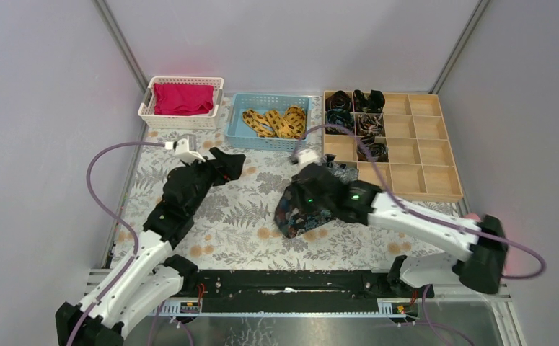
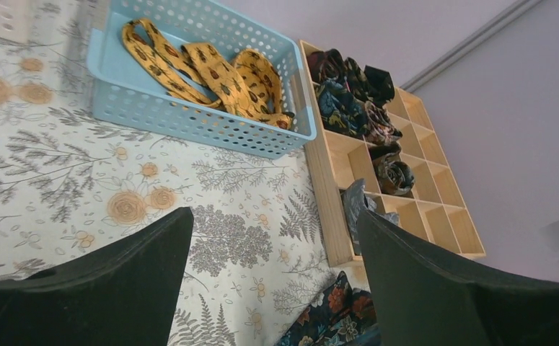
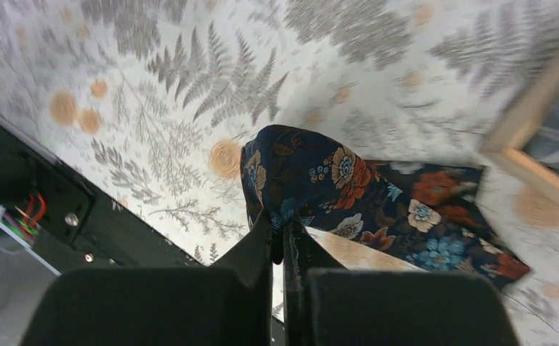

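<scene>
Pale lilac-grey walls [image 1: 283, 43] enclose a table [image 1: 247, 216] covered in a grey fern-and-flower print cloth [image 2: 67, 180].

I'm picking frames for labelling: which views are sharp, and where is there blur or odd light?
Top view: sharp, evenly lit, a red glow on the wall behind the white basket. Left wrist view: blue basket and wooden tray sharp, the left claw just dark shapes. Right wrist view: flowered cloth fairly sharp, tablecloth and tray edge smeared toward the top and right.

Open mat [image 1: 251, 198] left of floral cloth [image 1: 299, 218]; blue basket [image 1: 262, 143], wooden tray [image 1: 435, 194] block behind
</scene>
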`<state>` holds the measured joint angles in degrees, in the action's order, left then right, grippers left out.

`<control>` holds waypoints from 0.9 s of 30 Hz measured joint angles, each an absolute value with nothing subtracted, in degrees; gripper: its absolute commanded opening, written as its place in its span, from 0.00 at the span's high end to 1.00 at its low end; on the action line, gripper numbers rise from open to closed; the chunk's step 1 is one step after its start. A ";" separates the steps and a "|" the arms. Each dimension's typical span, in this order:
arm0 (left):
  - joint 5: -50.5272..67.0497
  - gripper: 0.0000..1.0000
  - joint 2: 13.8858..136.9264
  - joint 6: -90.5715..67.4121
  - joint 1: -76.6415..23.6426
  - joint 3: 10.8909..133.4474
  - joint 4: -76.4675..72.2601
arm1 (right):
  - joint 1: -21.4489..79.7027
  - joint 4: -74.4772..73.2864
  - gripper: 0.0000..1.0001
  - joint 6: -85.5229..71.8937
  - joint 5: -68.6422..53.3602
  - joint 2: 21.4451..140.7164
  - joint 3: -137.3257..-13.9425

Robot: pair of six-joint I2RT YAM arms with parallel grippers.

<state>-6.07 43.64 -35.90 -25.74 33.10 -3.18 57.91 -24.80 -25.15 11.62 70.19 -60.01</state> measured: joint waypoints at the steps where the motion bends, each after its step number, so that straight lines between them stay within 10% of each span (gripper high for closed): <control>1: -6.90 0.08 42.41 -35.97 -25.74 33.10 -2.33 | 59.68 -24.32 1.00 -25.17 11.38 73.71 -60.73; 8: -14.24 0.07 35.64 -36.38 -25.74 33.10 4.89 | 69.21 -19.88 1.00 -24.86 8.32 97.65 -71.33; 15: -19.40 0.07 33.89 -36.91 -25.74 33.10 10.07 | 69.82 -17.21 0.50 -24.60 6.48 110.89 -78.08; 21: -21.71 0.07 35.11 -37.65 -25.74 33.12 11.77 | 69.82 -17.65 0.21 -24.47 12.99 105.65 -74.52; 27: -20.91 0.09 39.09 -37.69 -25.82 34.09 11.94 | 69.82 -19.57 0.21 -26.89 22.31 83.26 -64.31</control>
